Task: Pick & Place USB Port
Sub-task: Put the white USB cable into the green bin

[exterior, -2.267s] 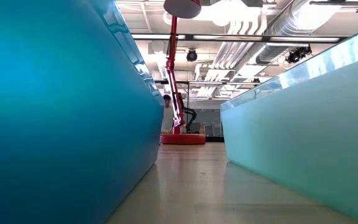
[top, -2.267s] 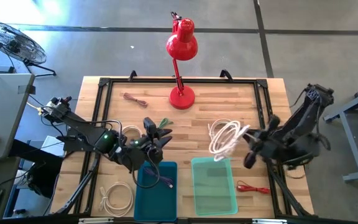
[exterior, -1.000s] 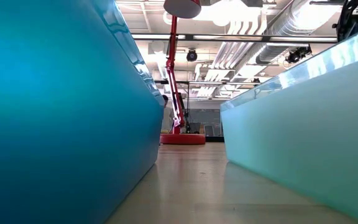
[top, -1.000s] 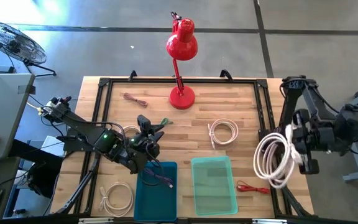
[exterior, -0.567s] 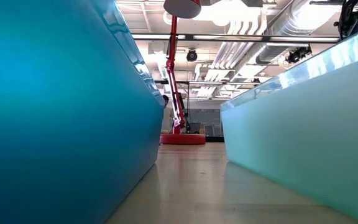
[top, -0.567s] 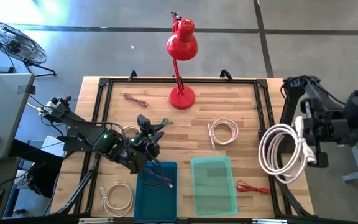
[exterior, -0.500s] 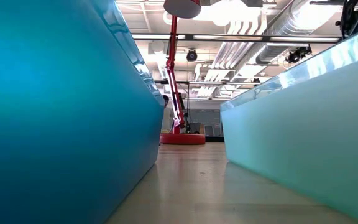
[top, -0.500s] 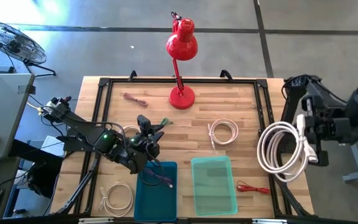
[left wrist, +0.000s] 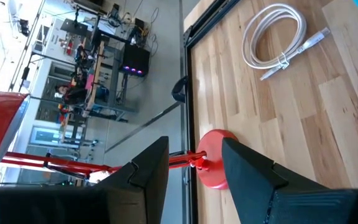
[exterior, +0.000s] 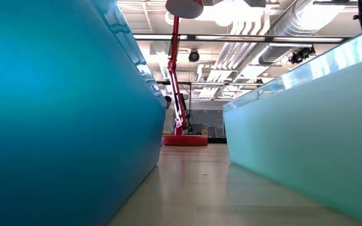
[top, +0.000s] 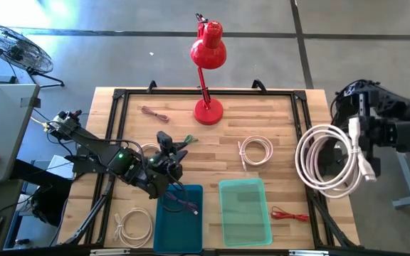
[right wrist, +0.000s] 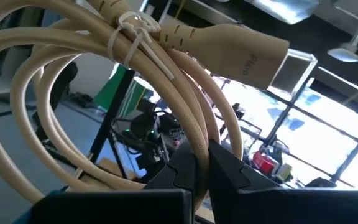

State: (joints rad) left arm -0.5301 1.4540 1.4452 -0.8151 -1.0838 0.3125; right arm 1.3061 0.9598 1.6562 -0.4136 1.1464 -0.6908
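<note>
Holding white coiled cable point(top: 328, 159) over table's point(top: 283, 128) right edge, right gripper point(top: 353, 139) fingers clamped on it | left gripper point(top: 171, 146) half-open, empty, above table behind blue bin point(top: 178, 226).

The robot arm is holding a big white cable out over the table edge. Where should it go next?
Probably back over the table toward the pale green bin. The right gripper is shut on the white cable coil, which hangs across the table's right edge, and that bin looks empty, so swinging inward comes first.
</note>
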